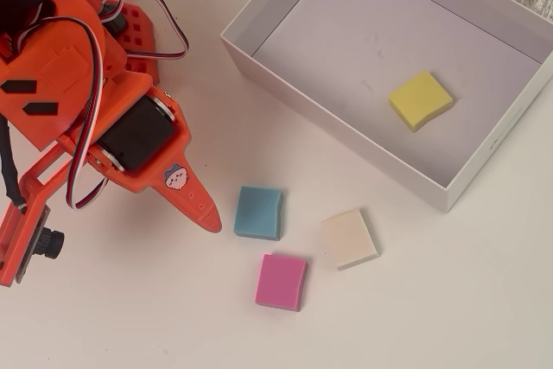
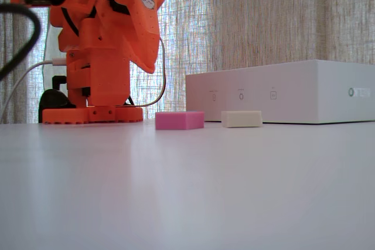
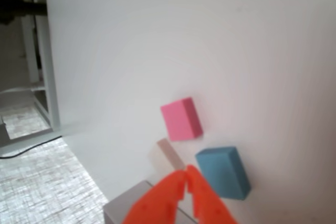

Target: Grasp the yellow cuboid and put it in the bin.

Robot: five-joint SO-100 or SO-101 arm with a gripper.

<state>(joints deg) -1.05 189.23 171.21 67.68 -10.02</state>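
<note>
Yellow cuboid (image 1: 421, 99) flat (corners askew) in bin (image 1: 346, 146)

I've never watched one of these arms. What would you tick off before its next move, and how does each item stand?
1. Yellow cuboid inside the bin: ok.
2. Gripper empty, fingertips together: ok.
3. Gripper clear of the bin: ok, it hangs over the table.
4. Blue block, pink block and cream block outside the bin: ok.
5. Room to pull back without knocking the blue block: cannot tell; the tip is close.
</note>
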